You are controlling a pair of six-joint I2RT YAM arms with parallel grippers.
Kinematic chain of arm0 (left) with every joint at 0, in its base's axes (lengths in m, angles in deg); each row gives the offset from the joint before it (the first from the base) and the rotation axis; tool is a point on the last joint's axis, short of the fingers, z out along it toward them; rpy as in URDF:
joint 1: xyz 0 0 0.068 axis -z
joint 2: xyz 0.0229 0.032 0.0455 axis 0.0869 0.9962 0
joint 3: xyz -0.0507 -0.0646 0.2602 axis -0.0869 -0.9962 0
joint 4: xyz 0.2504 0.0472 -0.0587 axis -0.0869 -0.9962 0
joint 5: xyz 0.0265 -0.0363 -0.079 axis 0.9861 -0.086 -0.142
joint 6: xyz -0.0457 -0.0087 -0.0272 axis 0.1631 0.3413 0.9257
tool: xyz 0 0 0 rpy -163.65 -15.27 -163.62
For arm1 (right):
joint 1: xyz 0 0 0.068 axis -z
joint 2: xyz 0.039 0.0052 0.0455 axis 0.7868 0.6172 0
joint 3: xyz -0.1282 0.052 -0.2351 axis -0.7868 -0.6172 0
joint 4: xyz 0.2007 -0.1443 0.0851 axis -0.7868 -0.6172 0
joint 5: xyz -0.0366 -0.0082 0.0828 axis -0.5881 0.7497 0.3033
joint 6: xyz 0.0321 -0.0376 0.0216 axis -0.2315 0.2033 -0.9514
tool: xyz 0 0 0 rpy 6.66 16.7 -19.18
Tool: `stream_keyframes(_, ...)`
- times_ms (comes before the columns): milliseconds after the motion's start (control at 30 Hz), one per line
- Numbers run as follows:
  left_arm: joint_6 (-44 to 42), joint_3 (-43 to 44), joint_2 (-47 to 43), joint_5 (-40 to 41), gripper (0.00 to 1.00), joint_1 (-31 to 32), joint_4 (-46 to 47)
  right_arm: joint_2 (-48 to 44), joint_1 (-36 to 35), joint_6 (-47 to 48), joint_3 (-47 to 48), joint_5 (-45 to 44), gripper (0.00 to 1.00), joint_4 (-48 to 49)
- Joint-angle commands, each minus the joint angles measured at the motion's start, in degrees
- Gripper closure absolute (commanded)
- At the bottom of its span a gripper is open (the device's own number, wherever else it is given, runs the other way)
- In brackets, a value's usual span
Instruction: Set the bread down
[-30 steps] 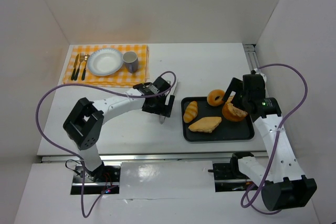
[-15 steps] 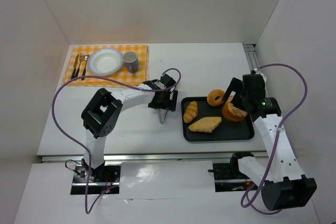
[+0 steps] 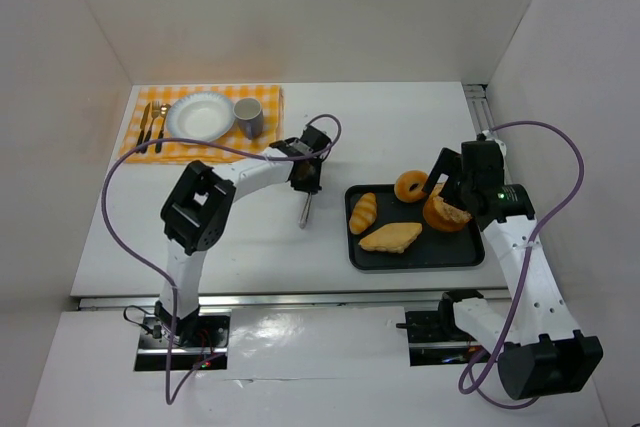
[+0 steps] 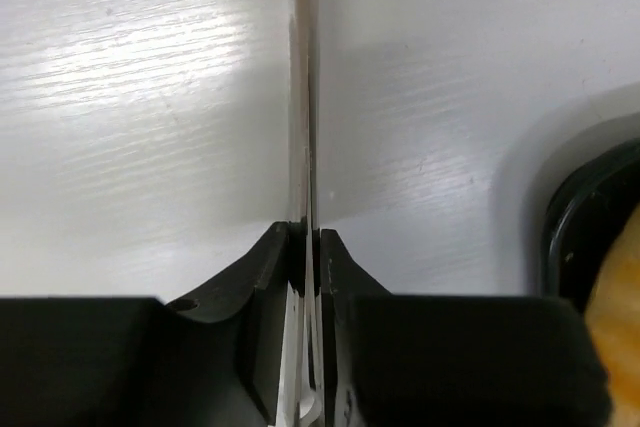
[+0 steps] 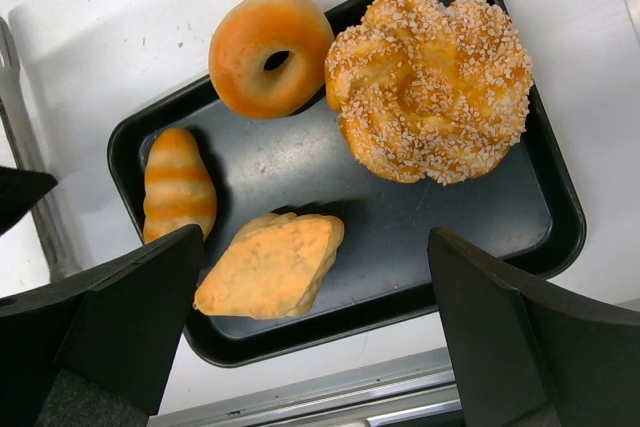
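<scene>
- Table: white, matt surface with a faint grain.
- Checked cloth: orange-and-white fabric, well left of the tray, under a round white plate, a grey mug and cutlery.
- Tray: black and rectangular, with rounded corners and a raised rim. All four breads lie on it.
- Right gripper: above the tray, black fingers spread wide, holding nothing.
- Sugared bun: lobed, crusted with grains, at the tray's right end.
- Flat pastry: diamond-shaped, near edge.
- Doughnut: smooth and glazed, overhanging the far rim.
- Striped roll: oval, at the tray's left end.
- Left gripper: just left of the tray, clamped on thin metal tongs whose blades are pressed together.
</scene>
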Motion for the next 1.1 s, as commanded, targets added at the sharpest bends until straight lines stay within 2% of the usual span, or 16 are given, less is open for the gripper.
stream_keyframes(0, -4.3, 2.0, -7.2, 0.1, 0.78, -1.3, -2.2, -0.1, 0.1, 0.2, 0.6, -0.2, 0.00, 1.2)
stream_keyframes(100, -10.0, 2.6, -14.0, -3.4, 0.80, -1.8, -3.7, -0.6, 0.1, 0.2, 0.6, -0.2, 0.00, 1.2)
stream_keyframes(233, -15.5, 7.8, -17.9, -7.6, 0.80, -0.2, -12.2, -1.1, 0.1, 0.2, 1.1, -0.8, 0.00, 1.2)
stream_keyframes(467, -16.2, 7.8, -23.0, -15.8, 0.66, 5.0, -19.9, -1.7, 0.1, 0.7, 3.7, -1.3, 0.00, 0.1)
stream_keyframes(633, -15.0, 6.2, -24.4, -15.3, 0.42, 8.1, -21.3, -2.9, 0.1, 1.3, 4.9, -1.9, 0.00, -1.1)
stream_keyframes(800, -13.8, 6.2, -24.9, -15.2, 0.36, 9.9, -21.3, -4.0, 0.1, 1.3, 3.7, -1.3, 0.00, -0.5)
stream_keyframes(1067, -12.7, 8.8, -21.6, -13.2, 0.36, 13.4, -21.9, -4.0, 0.1, 1.3, 3.8, -0.7, 0.00, -0.5)
